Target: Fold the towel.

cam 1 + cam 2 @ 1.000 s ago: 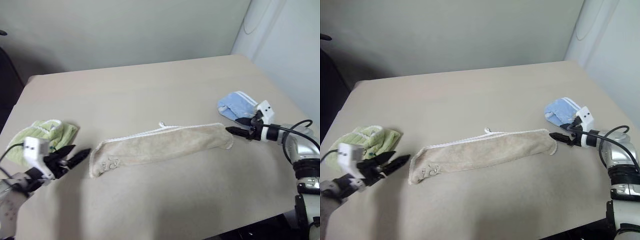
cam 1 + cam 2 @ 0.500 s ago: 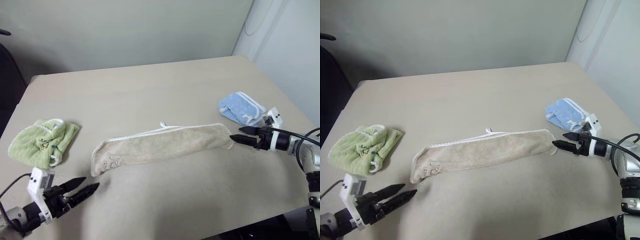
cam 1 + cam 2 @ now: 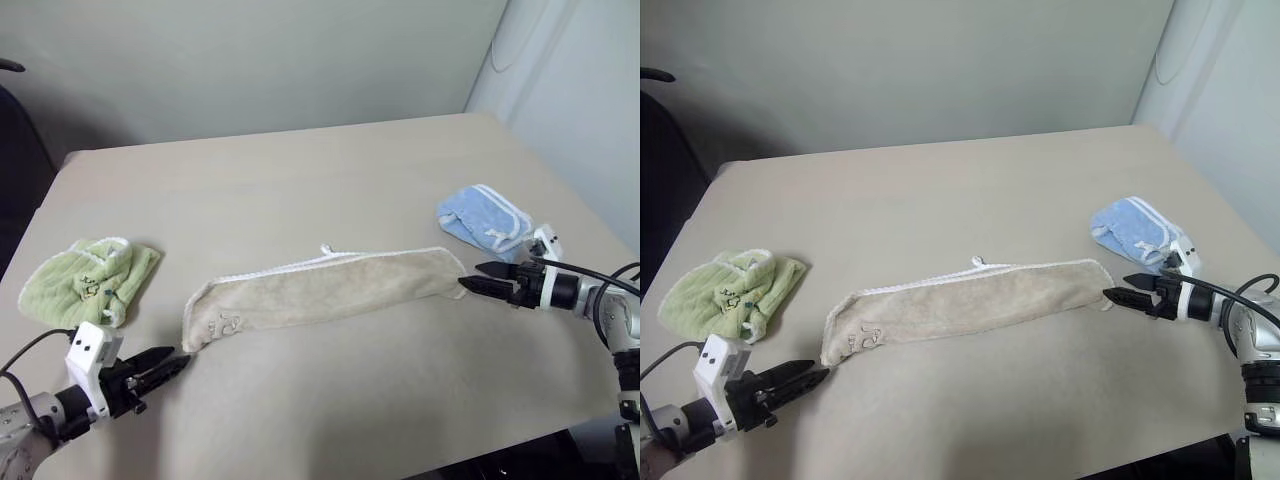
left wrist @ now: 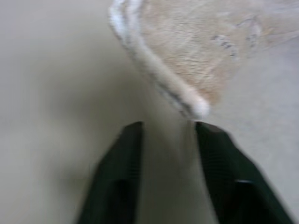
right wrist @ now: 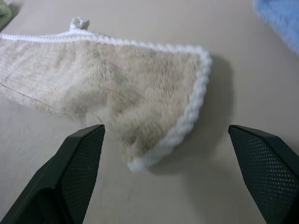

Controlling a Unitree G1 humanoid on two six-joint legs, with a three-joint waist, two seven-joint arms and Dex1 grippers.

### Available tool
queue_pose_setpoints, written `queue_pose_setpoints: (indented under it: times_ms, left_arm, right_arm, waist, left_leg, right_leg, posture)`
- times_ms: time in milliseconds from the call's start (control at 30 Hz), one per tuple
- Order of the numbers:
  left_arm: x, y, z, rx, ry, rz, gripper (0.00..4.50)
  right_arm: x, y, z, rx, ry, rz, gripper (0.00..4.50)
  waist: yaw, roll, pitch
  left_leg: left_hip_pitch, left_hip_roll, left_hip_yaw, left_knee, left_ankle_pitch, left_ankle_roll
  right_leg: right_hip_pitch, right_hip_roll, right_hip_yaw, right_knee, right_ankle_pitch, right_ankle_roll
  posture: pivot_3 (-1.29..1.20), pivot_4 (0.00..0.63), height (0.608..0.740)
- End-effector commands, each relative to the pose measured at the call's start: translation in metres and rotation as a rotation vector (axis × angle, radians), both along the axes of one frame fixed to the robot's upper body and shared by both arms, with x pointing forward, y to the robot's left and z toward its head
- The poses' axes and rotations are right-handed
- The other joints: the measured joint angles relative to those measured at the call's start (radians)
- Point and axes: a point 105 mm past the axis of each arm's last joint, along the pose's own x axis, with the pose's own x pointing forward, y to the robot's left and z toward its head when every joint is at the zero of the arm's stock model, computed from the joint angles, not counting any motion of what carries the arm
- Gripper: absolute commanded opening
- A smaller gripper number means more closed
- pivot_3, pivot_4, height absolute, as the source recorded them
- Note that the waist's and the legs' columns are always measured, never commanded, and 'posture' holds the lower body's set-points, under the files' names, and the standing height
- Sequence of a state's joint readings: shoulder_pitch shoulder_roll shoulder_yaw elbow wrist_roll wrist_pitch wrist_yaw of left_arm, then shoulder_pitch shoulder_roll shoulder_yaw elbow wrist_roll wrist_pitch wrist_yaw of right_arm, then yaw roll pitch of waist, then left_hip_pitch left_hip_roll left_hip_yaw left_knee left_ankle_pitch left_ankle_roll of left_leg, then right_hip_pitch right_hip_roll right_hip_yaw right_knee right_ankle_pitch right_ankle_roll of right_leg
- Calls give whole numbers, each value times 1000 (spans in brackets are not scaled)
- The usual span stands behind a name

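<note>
A: Towel lies mid-table, already a long narrow strip. Left gripper sits at its near-left corner, fingers slightly parted, empty.

B: Right gripper spread wide at the opposite end. Pinch both corded corners squarely, lift evenly, then bring end to end.

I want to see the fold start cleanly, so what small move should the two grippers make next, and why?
Probably ease both forward onto the towel ends. The right gripper is open, its fingers straddling the near right corner in the right wrist view without touching. The left gripper sits just short of the left corner, fingers apart.
</note>
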State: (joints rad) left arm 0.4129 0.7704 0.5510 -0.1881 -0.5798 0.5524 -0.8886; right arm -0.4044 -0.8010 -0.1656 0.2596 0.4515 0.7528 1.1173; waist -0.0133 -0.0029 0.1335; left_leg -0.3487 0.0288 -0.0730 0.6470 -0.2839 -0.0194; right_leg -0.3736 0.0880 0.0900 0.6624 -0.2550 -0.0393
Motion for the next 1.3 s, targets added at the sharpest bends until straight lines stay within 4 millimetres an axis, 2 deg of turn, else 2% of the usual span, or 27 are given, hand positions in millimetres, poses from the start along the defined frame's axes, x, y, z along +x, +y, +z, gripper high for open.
queue_pose_setpoints:
  times_ms: [33, 400, 567, 767, 867, 1000, 1167, 1300]
  left_arm:
    - [2, 18, 5, 60, -14, 68, 812]
    - [-4, -8, 38, -114, -136, -2, 812]
    - [-1, -27, 54, -146, -213, -37, 812]
    - [3, -47, 57, -182, -231, -75, 812]
    - [3, -56, 52, -201, -221, -90, 812]
    - [2, -63, 46, -222, -205, -98, 812]
    - [5, -73, 46, -243, -212, -116, 812]
    - [7, -77, 47, -248, -214, -125, 812]
  right_arm:
    - [-2, -2, 19, 18, -55, -4, 4500]
    - [-13, 3, 37, 204, 15, -40, 4500]
    - [-19, 2, 33, 327, 131, -138, 4500]
    - [-30, 6, 29, 414, 231, -186, 4500]
    - [-39, 14, 34, 470, 290, -165, 4500]
    - [-52, 25, 31, 507, 347, -117, 4500]
    - [-47, 41, 10, 491, 430, -158, 4500]
    - [-37, 46, 2, 499, 469, -215, 4500]
  waist:
    - [0, 0, 0]
    - [0, -1, 0]
    - [1, -1, 0]
    - [1, -2, 0]
    - [0, -2, 0]
    - [0, -3, 0]
    - [0, -4, 0]
    - [-1, -4, 0]
  left_leg:
    - [0, 0, 0, 0, 0, 0]
    - [-1, 0, 1, 0, 2, -4]
    - [-1, 0, 1, 0, 3, -6]
    - [0, -1, 1, 0, 2, -5]
    - [0, -1, 1, 0, 1, -3]
    - [0, -1, 1, 0, 1, -3]
    - [2, -1, 1, 0, 0, 0]
    - [2, -1, 1, 1, -3, 3]
  right_leg:
    - [0, 0, 0, 0, 0, 0]
    - [0, 1, 2, -1, -4, 3]
    - [1, 1, 2, -1, -6, 7]
    - [1, 1, 4, 0, -6, 8]
    - [1, 2, 4, 0, -6, 8]
    - [0, 3, 6, 0, -9, 13]
    - [0, 9, 16, 1, -9, 15]
    - [-1, 10, 20, 1, -8, 16]
  posture:
    - [0, 150, 740]
    - [0, 150, 740]
    - [0, 150, 740]
    - [0, 150, 740]
    - [0, 150, 740]
    - [0, 150, 740]
    - [0, 150, 740]
    - [0, 150, 740]
